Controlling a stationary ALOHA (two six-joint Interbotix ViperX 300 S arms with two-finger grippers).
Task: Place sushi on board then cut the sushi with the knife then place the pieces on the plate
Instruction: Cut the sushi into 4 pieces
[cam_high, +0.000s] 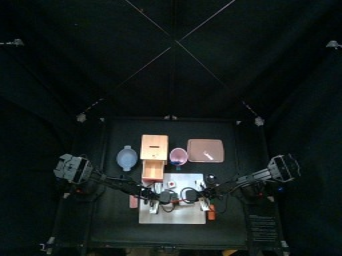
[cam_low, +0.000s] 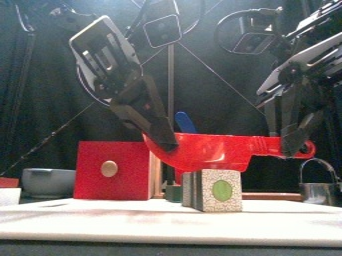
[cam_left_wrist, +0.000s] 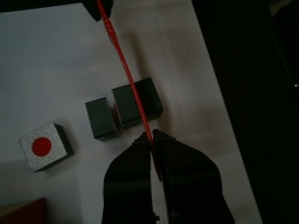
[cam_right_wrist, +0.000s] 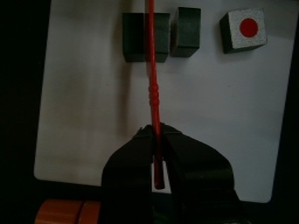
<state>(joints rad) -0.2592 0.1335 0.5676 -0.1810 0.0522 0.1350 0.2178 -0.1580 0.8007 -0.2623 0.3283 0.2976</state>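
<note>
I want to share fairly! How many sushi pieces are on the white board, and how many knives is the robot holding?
Dark green toy sushi pieces: 3
Red toy knife: 1
Total: 4

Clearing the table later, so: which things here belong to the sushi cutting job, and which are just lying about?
In the job: white board, sushi pieces, red knife held by left gripper and right gripper.
Lying about: wooden box, blue-grey bowl, red cup, metal cutter, pink tray.
</note>
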